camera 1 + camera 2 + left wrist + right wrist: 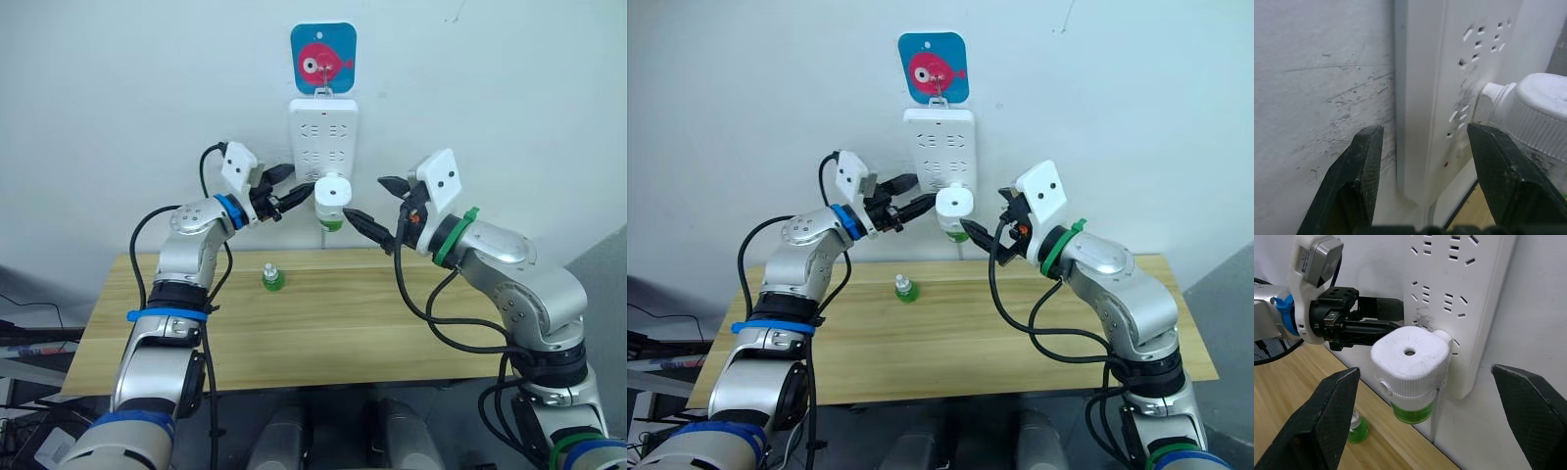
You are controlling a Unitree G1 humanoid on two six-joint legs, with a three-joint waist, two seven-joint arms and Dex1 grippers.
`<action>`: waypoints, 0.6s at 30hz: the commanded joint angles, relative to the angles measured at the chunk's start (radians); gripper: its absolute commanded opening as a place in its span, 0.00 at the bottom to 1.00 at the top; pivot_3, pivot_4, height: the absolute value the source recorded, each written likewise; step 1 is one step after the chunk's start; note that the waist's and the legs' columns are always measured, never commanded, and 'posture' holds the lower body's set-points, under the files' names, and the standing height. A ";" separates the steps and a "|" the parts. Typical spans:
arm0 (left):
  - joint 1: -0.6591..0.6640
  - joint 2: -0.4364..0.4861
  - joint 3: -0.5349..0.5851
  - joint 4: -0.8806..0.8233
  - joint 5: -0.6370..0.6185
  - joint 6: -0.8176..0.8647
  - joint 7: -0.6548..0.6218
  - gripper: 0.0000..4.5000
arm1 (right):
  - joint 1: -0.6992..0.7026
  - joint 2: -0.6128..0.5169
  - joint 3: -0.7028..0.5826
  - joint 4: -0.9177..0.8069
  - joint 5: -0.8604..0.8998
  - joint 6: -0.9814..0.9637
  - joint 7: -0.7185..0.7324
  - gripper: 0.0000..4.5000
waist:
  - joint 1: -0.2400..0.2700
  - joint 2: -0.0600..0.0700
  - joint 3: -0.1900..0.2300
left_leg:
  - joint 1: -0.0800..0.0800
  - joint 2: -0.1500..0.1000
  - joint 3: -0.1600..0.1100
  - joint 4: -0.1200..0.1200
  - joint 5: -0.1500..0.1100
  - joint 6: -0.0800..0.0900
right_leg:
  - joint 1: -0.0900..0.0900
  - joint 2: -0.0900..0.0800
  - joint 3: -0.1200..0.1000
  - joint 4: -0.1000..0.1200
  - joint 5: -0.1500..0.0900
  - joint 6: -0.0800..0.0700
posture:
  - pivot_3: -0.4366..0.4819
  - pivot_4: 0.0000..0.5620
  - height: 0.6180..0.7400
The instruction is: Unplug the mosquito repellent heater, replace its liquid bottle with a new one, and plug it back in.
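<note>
Place: bare test or lab corner, not a lived-in room.
Wall: plain white wall [118, 88], scuffed near the power strip [322, 132].
Furniture: lone wooden table [333, 333] pushed against it.
Decoration: single fish hook sticker [323, 59].
Clutter: loose cables [24, 323] beside the table.

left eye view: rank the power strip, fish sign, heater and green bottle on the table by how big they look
1. power strip
2. fish sign
3. heater
4. green bottle, clearly smallest

The strip and sign look close in area.
</note>
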 commanded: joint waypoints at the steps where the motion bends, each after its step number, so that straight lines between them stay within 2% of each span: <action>1: -0.059 -0.016 -0.020 0.035 0.027 -0.067 -0.051 0.65 | 0.020 0.011 -0.029 -0.045 0.001 0.004 -0.029 1.00 | -0.001 0.000 0.001 | 0.000 0.000 0.000 0.000 0.000 0.000 | 0.000 0.000 0.000 0.000 0.000 0.000 | 0.22 0.39 1.00; 6: -0.124 -0.050 -0.020 0.094 0.040 -0.095 -0.077 0.65 | 0.076 0.020 -0.025 -0.090 0.000 0.024 -0.065 1.00 | -0.005 0.000 0.002 | 0.000 0.000 0.000 0.000 0.000 0.000 | -0.001 0.000 0.000 0.001 0.000 0.000 | 0.21 0.38 1.00; 14: -0.096 -0.053 -0.032 0.041 0.028 -0.077 -0.165 0.65 | 0.158 0.038 0.042 -0.127 -0.066 0.021 -0.137 1.00 | -0.011 -0.001 0.002 | -0.001 0.000 0.000 0.000 0.000 0.000 | -0.001 0.000 0.000 0.000 0.000 0.000 | 0.20 0.37 1.00; 17: -0.093 -0.052 -0.021 0.015 0.010 -0.045 -0.175 0.52 | 0.149 0.072 0.046 -0.119 -0.102 0.003 -0.182 1.00 | -0.016 -0.001 0.002 | -0.001 0.000 0.000 0.000 0.000 0.000 | -0.002 0.000 0.000 0.001 0.000 0.000 | 0.20 0.37 1.00; 18: -0.092 -0.051 -0.018 0.007 0.005 -0.035 -0.178 0.45 | 0.144 0.079 0.051 -0.114 -0.124 -0.007 -0.197 1.00 | -0.016 -0.001 0.002 | -0.001 0.000 0.000 0.000 0.000 0.000 | -0.002 0.000 0.000 0.001 0.000 0.000 | 0.20 0.37 1.00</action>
